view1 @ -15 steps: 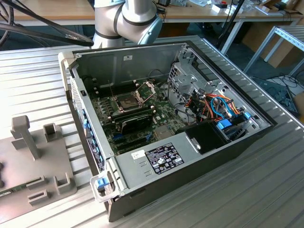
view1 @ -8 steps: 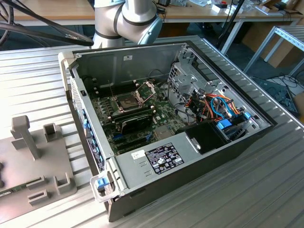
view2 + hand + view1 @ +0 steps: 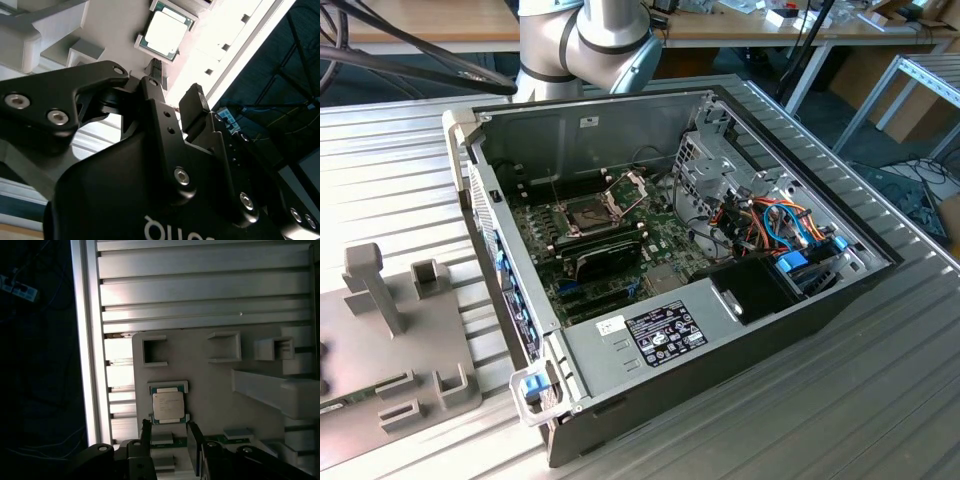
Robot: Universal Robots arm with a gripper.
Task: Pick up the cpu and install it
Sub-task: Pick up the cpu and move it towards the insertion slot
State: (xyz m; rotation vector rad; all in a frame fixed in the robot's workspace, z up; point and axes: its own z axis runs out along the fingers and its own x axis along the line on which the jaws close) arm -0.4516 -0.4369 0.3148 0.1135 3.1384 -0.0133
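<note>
Gripper [image 3: 170, 432]: fingers [image 3: 194, 445] spread apart, empty, poised high above one edge of the cpu [image 3: 169, 406]; not touching it.
Cpu: lying flat, silver top up, in a shallow seat on the grey fixture plate [image 3: 210, 405].
Edges: seat near the plate's corner, beside the rim of the ribbed table [image 3: 200, 285].
Room: bare plate either side; upright blocks [image 3: 270, 390] well apart.

Open air straight over the cpu [image 3: 168, 406]; low grey clips [image 3: 168, 386] tight against two opposite edges of the cpu, one on the edge nearest the tool [image 3: 170, 436], one on the far edge; remaining two edges of the cpu unwalled, bare fixture plate [image 3: 210, 405] alongside; beyond the cpu's far clip, two hollow square blocks [image 3: 155, 363]; off one free edge of the cpu, a long raised wall [image 3: 260, 387], well apart; off the other, plate edge, then ribbed bench [image 3: 200, 290].
</note>
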